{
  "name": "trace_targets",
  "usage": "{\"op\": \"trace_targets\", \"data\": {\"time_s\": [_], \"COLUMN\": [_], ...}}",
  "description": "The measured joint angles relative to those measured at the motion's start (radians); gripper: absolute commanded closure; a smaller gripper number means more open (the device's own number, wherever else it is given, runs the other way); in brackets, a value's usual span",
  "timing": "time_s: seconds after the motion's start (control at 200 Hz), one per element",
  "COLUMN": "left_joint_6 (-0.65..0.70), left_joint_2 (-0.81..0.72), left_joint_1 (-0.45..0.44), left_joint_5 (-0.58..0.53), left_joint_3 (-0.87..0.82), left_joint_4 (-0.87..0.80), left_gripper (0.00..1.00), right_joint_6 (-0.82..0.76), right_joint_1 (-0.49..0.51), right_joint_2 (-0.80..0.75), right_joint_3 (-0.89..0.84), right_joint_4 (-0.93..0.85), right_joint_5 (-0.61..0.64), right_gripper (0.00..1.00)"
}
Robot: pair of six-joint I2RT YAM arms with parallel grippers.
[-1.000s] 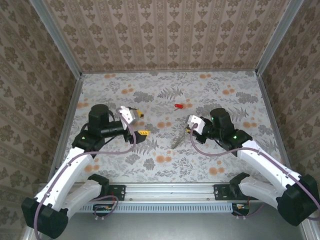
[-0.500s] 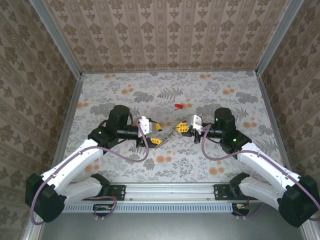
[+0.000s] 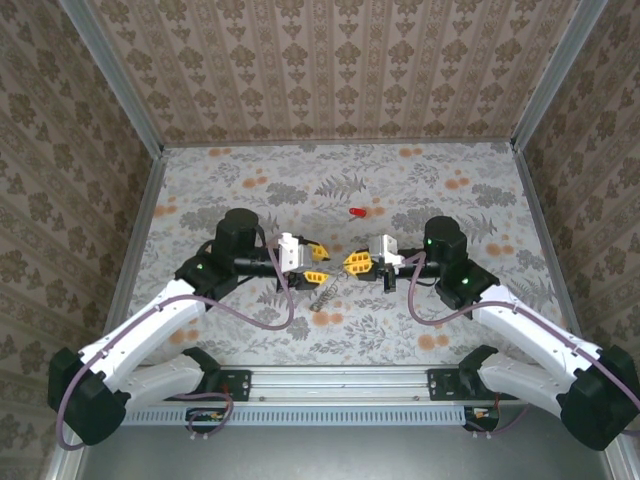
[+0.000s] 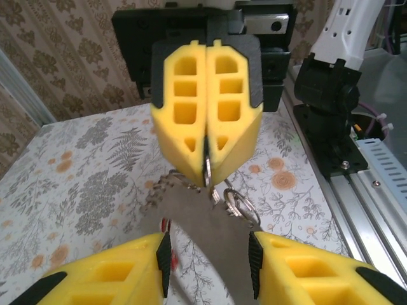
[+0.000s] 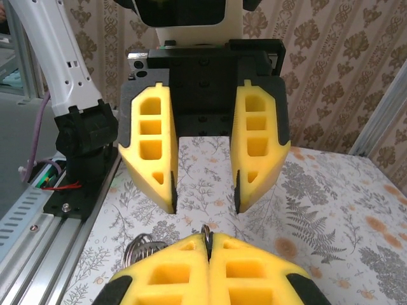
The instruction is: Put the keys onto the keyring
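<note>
Right gripper (image 5: 207, 244) fingers pressed together, pinching keyring (image 4: 239, 207), loops hanging below the fingertips, left gripper (image 4: 208, 257) fingers spread, facing it close, red key (image 3: 357, 213) on table (image 3: 450, 165) beyond both grippers.

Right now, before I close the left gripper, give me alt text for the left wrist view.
The right gripper, yellow pads shut, pinches the keyring by a thin metal ring; its other loops and chain dangle below, over the floral table. The left gripper, its own yellow fingers along the bottom edge, stands open facing it, not touching the keyring.
</note>
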Motion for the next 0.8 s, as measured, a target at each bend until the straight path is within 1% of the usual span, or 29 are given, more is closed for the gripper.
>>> {"op": "trace_targets", "data": {"time_s": [0.06,0.27,0.455,0.605,0.72,0.8], "left_joint_6": [0.0,-0.001,-0.008,-0.027,-0.034,-0.04], "left_joint_2": [0.006,0.027,0.031,0.031,0.031,0.032], "left_joint_1": [-0.002,-0.012,-0.013,-0.02,-0.025,-0.025], "left_joint_5": [0.007,0.005,-0.002,-0.002,-0.001,-0.003], "left_joint_3": [0.001,0.003,0.003,0.003,0.003,0.003], "left_joint_4": [0.0,0.002,0.026,0.063,0.073,0.075], "left_gripper": [0.67,0.67,0.68,0.71,0.77,0.87], "right_joint_6": [0.002,0.017,0.023,0.022,0.022,0.022], "right_joint_1": [0.003,0.029,0.043,0.062,0.07,0.07], "right_joint_2": [0.005,0.017,0.022,0.022,0.022,0.022], "right_joint_3": [0.0,0.002,0.002,0.002,0.002,0.002], "right_joint_4": [0.008,0.039,0.061,0.08,0.097,0.103], "right_joint_5": [0.0,0.001,0.006,0.047,0.078,0.093], "right_gripper": [1.0,1.0,1.0,1.0,1.0,1.0]}}
